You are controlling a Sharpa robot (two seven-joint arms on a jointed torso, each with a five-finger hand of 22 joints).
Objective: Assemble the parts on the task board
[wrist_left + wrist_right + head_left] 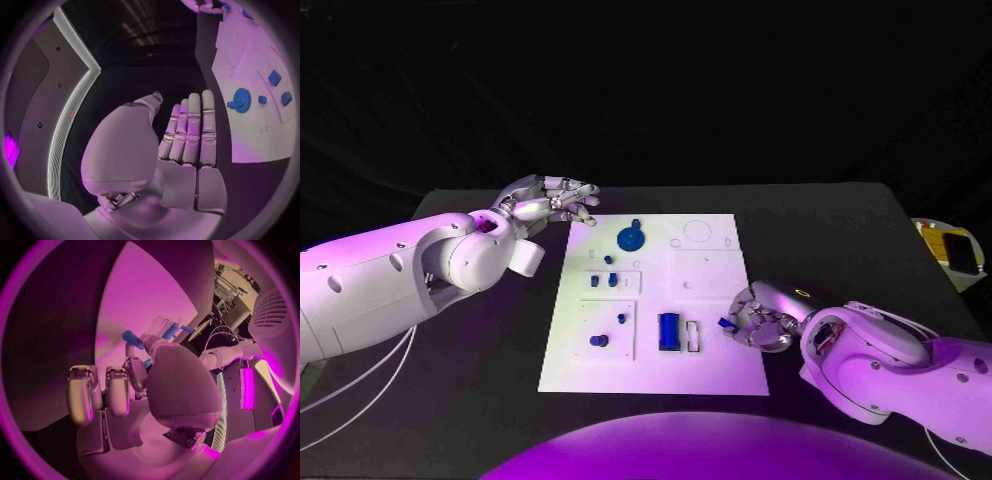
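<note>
The white task board (711,275) lies in the middle of the table. A round blue part (632,238) sits near its far edge, and several small blue pieces (603,281) and a blue block (669,331) lie nearer. My right hand (764,318) is at the board's right edge and pinches a small blue part (728,323) at its fingertips; the right wrist view shows that part (132,338) too. My left hand (548,200) hovers beside the board's far-left corner. In the left wrist view its fingers (190,130) are straight and hold nothing, with the round blue part (241,100) beyond them.
The black table (848,230) runs round the board on all sides. A yellowish object (952,248) lies off the table's right edge. White cables (358,385) hang under my left arm.
</note>
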